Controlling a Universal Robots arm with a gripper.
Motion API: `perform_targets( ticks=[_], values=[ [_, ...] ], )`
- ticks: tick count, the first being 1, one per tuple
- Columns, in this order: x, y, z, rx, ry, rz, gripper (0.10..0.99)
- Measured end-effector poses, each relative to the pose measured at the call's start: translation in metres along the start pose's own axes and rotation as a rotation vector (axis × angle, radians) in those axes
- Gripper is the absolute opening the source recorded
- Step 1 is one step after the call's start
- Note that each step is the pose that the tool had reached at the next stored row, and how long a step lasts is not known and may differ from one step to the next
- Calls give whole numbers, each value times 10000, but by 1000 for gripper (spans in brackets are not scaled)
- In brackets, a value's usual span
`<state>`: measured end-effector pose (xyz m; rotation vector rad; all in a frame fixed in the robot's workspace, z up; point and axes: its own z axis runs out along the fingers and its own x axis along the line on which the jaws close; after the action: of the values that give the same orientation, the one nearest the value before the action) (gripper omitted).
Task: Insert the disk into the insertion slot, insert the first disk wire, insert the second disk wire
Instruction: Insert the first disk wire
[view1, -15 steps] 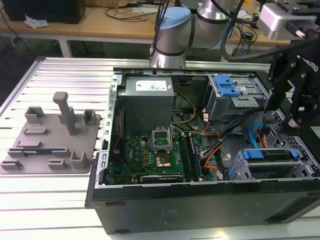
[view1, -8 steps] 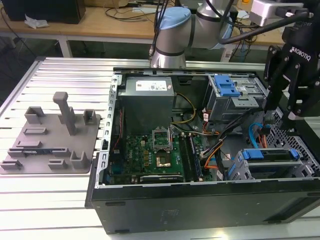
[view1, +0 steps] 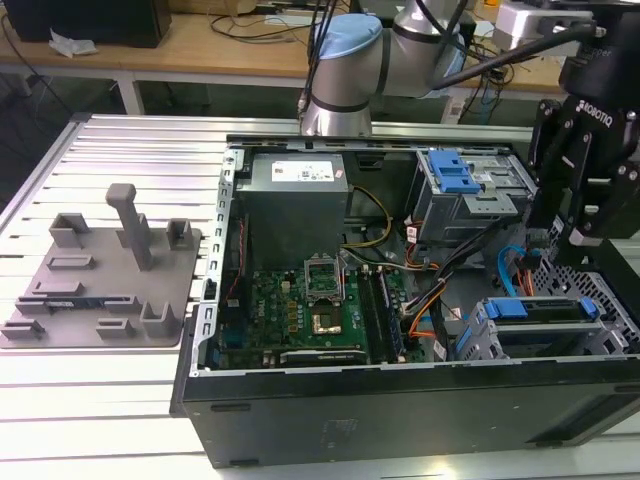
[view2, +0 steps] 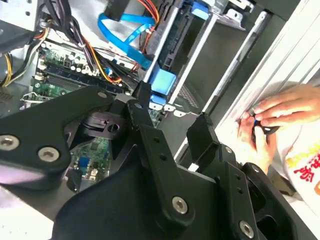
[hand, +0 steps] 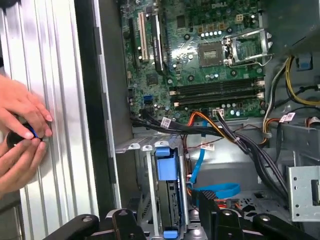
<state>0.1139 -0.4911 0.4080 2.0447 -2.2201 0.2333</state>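
The disk (view1: 540, 310), in its bright blue frame, lies in the insertion slot (view1: 478, 335), the low grey cage at the case's front corner on the exterior view's right. My black gripper (view1: 580, 235) hangs above it, open and holding nothing. In both wrist views the two fingers stand apart. Between them show the disk's blue end (hand: 166, 164) and the cage rail (hand: 150, 185). A flat blue wire (hand: 215, 190) lies curled beside the cage; I cannot tell whether it is plugged in. The second wrist view shows the gripper (view2: 172, 125) over the disk's blue tab (view2: 162, 82).
A person's hands (hand: 20, 130) hold a small dark object on the ribbed table just outside the case wall. A taller grey cage with a blue latch (view1: 455, 185), the power supply (view1: 295, 195) and the motherboard (view1: 310, 300) occupy the case. A grey fixture plate (view1: 100, 285) lies on the exterior view's left.
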Motion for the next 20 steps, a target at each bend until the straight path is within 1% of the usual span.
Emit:
perform_targets(
  ticks=[1, 2, 3, 4, 5, 6, 7, 9, 10, 11, 12, 14, 18, 20],
  values=[
    [-68, 2, -5, -22, 170, -8, 569],
    [-112, 1, -10, -28, 339, -16, 569],
    [-147, 1, -12, -33, 479, -23, 569],
    [-208, -3, -16, -30, 668, -27, 569],
    [-247, -5, -19, -27, 720, -29, 569],
    [-305, -11, -21, -23, 770, -29, 569],
    [-398, -35, -20, -17, 848, -30, 569],
    [-457, -119, -12, -24, 869, -34, 569],
    [-478, -200, -3, -30, 873, -34, 569],
    [-495, -297, 18, -44, 871, -37, 569],
    [-514, -369, 44, -47, 892, -41, 569],
    [-527, -383, 65, -62, 919, 25, 569],
    [-537, -381, 117, -200, 952, 605, 569],
    [-550, -378, 138, -221, 1010, 723, 569]
  ],
)
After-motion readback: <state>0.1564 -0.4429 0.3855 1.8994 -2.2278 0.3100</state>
